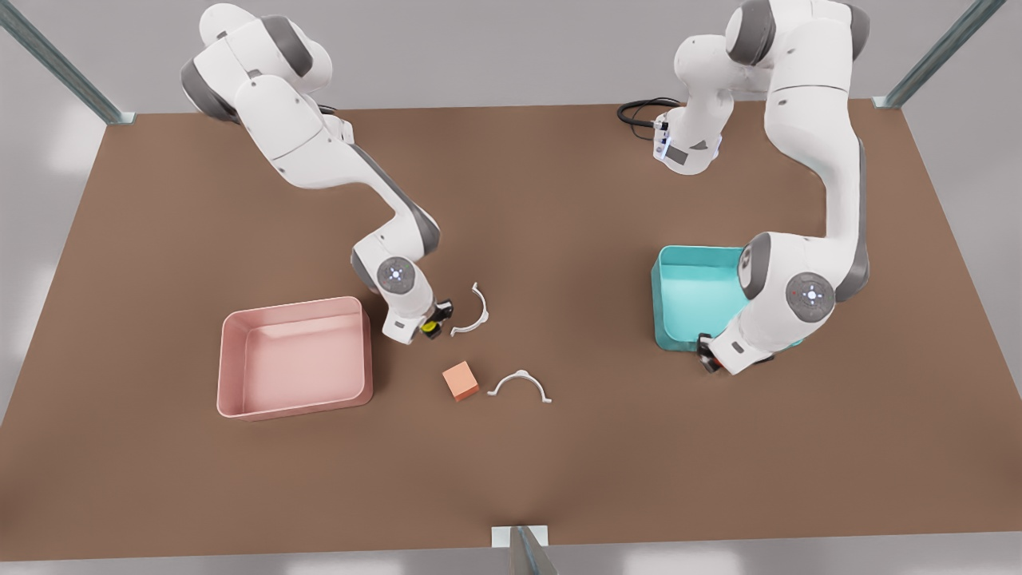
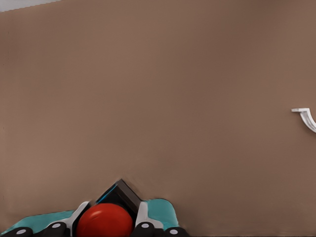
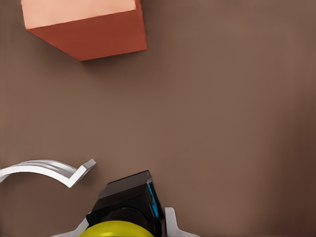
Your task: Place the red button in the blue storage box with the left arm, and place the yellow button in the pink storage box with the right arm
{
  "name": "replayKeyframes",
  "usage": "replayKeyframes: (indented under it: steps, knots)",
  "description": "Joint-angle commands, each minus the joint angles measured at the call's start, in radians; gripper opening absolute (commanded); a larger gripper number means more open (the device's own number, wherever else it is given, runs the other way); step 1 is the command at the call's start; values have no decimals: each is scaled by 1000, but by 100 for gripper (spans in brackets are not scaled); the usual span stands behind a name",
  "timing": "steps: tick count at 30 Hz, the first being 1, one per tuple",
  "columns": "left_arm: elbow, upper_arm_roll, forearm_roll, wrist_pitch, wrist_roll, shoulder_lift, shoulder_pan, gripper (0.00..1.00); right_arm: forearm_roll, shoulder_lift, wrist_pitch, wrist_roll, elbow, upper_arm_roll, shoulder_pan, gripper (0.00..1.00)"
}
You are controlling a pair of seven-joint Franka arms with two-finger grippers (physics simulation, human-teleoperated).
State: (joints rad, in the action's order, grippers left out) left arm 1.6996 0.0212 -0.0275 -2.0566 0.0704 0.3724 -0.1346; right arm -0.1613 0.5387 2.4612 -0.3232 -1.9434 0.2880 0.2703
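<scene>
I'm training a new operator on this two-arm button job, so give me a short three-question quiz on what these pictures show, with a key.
1. True or false: the red button already lies inside the blue box.
2. Which pincer holds the yellow button? A) left B) right C) neither
3. Fill in: the orange cube sits on the table between the pink box and a white curved ____.

Key:
1. False; the left pincer grips it at the box's near wall.
2. B; the right pincer holds it beside the pink box.
3. Clip.
</scene>
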Motion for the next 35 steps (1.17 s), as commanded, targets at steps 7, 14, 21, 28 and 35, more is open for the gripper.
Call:
replayKeyframes:
  steps: [7,14,21,28,35]
  knots:
    - [380,2,-14,33,552,-222,136,47,-12,-220,-131,18,3,0,-137,55]
    - [376,0,-12,56,555,-164,139,100,-57,-275,-48,61,-158,0,-330,55]
    - [-233,-7,-83,475,63,-136,110,100,-55,-261,-60,69,-105,0,-367,100]
    - [-310,-3,-75,440,-9,-188,102,100,69,-410,-821,211,436,-112,-352,100]
    - [-317,-4,-25,461,-50,-170,81,100,85,-364,-814,314,469,-144,-355,100]
